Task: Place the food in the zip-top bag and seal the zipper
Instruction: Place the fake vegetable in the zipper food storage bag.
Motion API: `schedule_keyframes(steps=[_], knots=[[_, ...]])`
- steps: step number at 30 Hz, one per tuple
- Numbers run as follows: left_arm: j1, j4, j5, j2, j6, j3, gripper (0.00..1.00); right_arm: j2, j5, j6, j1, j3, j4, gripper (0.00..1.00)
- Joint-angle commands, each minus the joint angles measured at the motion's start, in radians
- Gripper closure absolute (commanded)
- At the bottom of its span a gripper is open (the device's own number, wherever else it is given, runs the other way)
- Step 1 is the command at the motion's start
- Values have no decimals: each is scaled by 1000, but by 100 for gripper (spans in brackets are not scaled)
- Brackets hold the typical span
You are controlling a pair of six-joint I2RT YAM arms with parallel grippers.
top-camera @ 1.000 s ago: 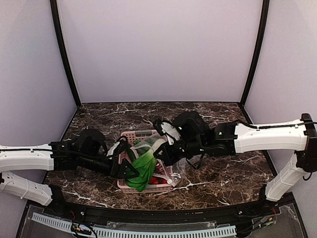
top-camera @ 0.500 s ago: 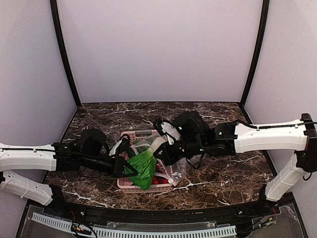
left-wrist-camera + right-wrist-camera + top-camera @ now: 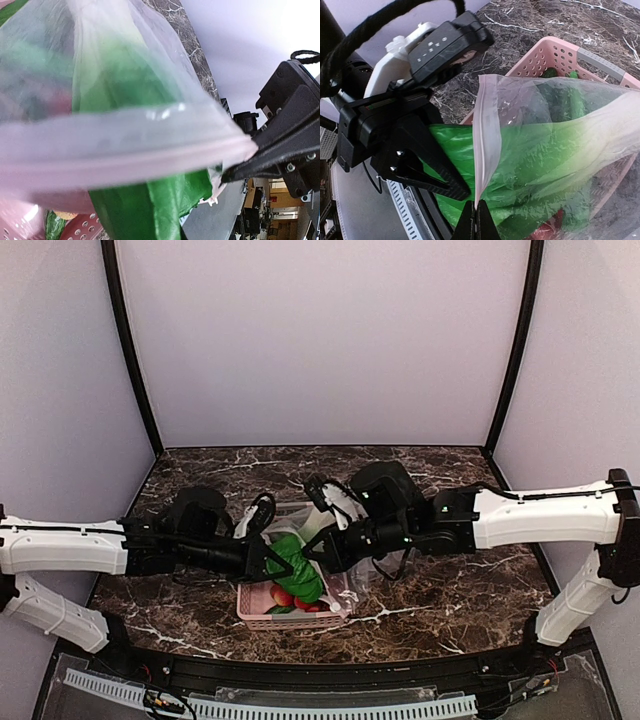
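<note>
The zip-top bag [image 3: 555, 125] is pinched at its zipper [image 3: 486, 135] by the right gripper [image 3: 476, 222] over the pink basket [image 3: 290, 619]; the bok choy [image 3: 297, 568] is clamped by the left gripper [image 3: 268, 558].

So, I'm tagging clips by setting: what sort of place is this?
Likely a robot test booth: plain walls box in a marble-look table, left arm and right arm at its edge.
</note>
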Motion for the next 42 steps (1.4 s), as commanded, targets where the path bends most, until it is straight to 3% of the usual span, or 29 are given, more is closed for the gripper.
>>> schedule_keyframes(steps=[1,6,16,22,26,42], knots=[[-1,-5,-40,33,59,78,99,-29,-90,-13,-7,-12,78,100],[6,-3,-52,80,85,124,99,-37,-185,-17,-7,-28,128,100],[13,0,-71,109,101,162,98,-69,-153,41,-26,-47,151,100],[13,-28,-76,75,111,168,55,-81,-120,65,-37,-70,153,100],[13,-85,-81,22,115,170,38,-93,-89,82,-42,-90,153,100],[16,-299,-227,-297,81,113,27,-171,31,126,-62,-98,151,100]])
